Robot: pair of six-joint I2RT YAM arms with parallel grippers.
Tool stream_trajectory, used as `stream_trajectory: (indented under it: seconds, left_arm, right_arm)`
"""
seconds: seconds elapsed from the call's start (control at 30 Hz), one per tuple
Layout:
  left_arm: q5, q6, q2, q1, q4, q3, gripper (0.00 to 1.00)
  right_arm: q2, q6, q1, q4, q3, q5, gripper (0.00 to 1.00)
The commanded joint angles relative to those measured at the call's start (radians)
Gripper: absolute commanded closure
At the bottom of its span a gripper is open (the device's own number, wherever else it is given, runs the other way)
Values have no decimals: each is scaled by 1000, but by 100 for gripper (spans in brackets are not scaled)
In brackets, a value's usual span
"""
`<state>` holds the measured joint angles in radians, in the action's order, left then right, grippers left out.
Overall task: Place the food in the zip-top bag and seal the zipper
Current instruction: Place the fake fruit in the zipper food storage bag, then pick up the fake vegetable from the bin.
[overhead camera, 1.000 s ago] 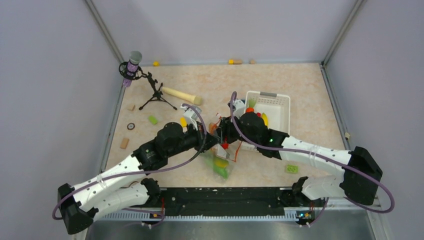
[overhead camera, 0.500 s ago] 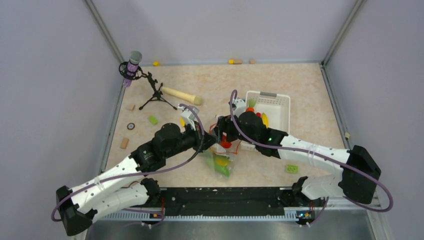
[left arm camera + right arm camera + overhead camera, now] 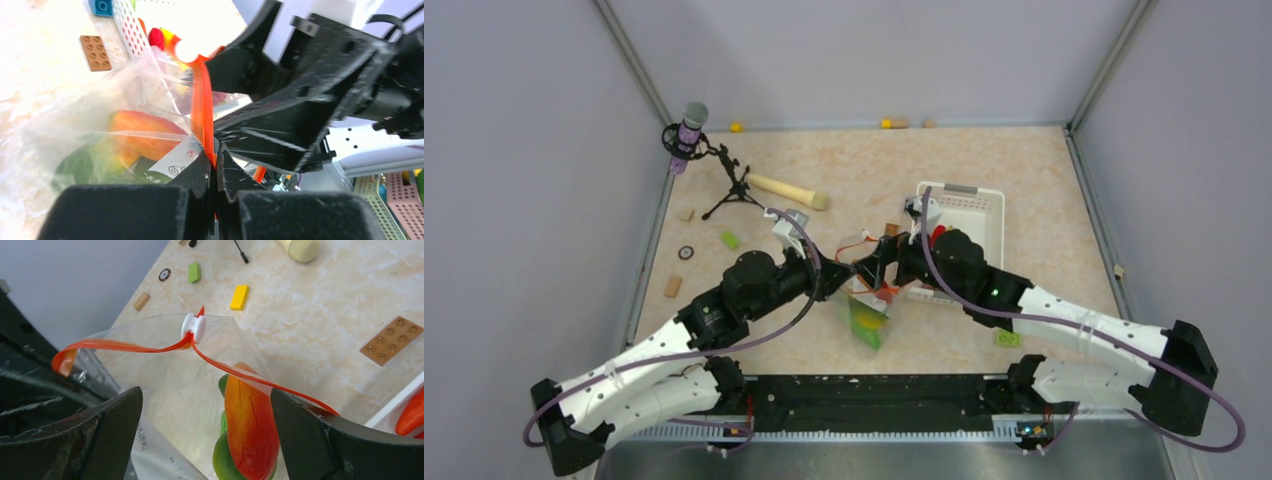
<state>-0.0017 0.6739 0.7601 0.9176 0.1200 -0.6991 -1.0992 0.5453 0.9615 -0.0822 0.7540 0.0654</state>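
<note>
Orange-red zipper [image 3: 202, 107] right in the thick of it: the left gripper [image 3: 216, 162] is pinched tight on one end of that strip. It holds the clear zip-top bag [image 3: 867, 322] up by its mouth, just left of the white perforated basket [image 3: 972, 218], in the gap between the two arms. Over the top, the right gripper [image 3: 205, 400] has its jaws flung wide, straddling the mouth and gripping nothing. Inside the bag there's an orange-green piece [image 3: 249, 422] with a green piece [image 3: 224, 460] beneath it. A red piece [image 3: 412, 416] sits in the basket, so by my reckoning loading isn't finished. The white slider [image 3: 193, 327] sits at the far end, and the two tracks split apart from there, so the mouth is not sealed. Dangers? The whole load hangs off one pinch on a slick strip, and the weight of the food could drag it out of those fingers. The film is floppy, so right jaws closing off-target would catch plastic, not slider, and crumple the mouth. And any tilt of that open mouth could roll the fruit out onto the table [image 3: 1024, 170].
</note>
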Motion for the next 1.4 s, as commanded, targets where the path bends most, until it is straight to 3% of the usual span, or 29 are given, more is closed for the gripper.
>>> stream_trajectory:
  seconds: [0.0, 0.33, 0.6, 0.67, 0.73, 0.9, 1.07, 1.37]
  left_arm:
    - [-120, -5, -20, -2, -31, 22, 100]
    - [-195, -18, -10, -3, 8, 18, 100]
    - [-208, -13, -6, -3, 15, 24, 100]
    - [-213, -15, -13, -3, 16, 30, 100]
    - [-213, -16, -24, -3, 17, 38, 100]
    - [-214, -19, -46, -3, 1, 61, 100]
    - [-203, -19, -42, -3, 6, 62, 100]
    - [-213, -25, -39, -3, 4, 67, 100]
  right_arm:
    - [129, -42, 15, -25, -3, 66, 1]
    - [346, -86, 14, 44, -69, 236, 1]
    - [354, -26, 11, 239, -42, 636, 1]
    - [330, -25, -26, 261, -39, 666, 1]
    - [296, -2, -136, 294, -28, 588, 1]
    - [174, 24, -408, 253, -23, 226, 2]
    - [6, 16, -507, 225, 47, 186, 5]
    - [-318, 16, -630, 136, 195, 64, 19]
